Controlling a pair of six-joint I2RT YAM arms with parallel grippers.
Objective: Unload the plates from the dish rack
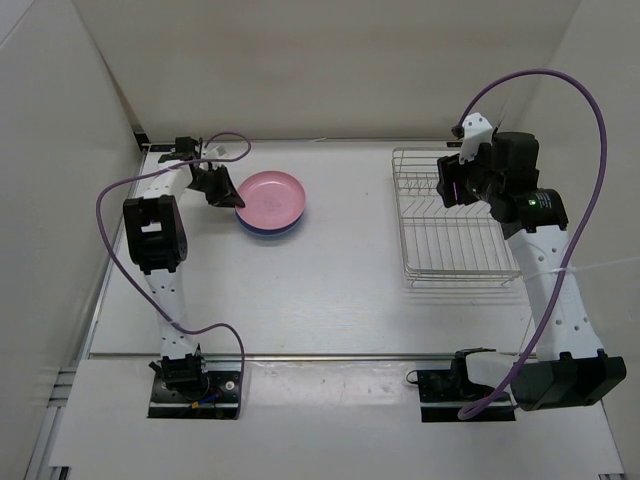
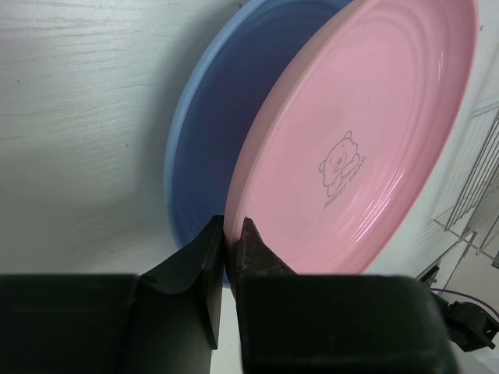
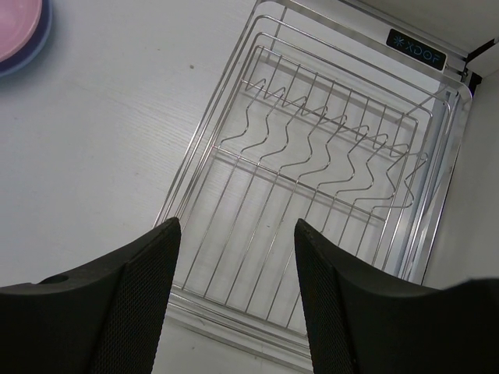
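Observation:
The pink plate (image 1: 272, 196) lies on top of the light blue plate (image 1: 270, 229) on the table, left of centre. My left gripper (image 1: 226, 195) is shut on the pink plate's left rim; in the left wrist view its fingers (image 2: 209, 251) pinch the pink plate (image 2: 366, 132), with the blue plate (image 2: 210, 140) beneath it. The silver wire dish rack (image 1: 452, 220) stands at the right and holds no plates. My right gripper (image 1: 447, 181) hangs open above the rack (image 3: 327, 148), holding nothing. Both plates also show at the top left corner of the right wrist view (image 3: 17, 27).
White walls enclose the table at the back and on both sides. Purple cables loop from both arms. The rack sits close to the right wall, with a black label (image 3: 415, 47) on its far end.

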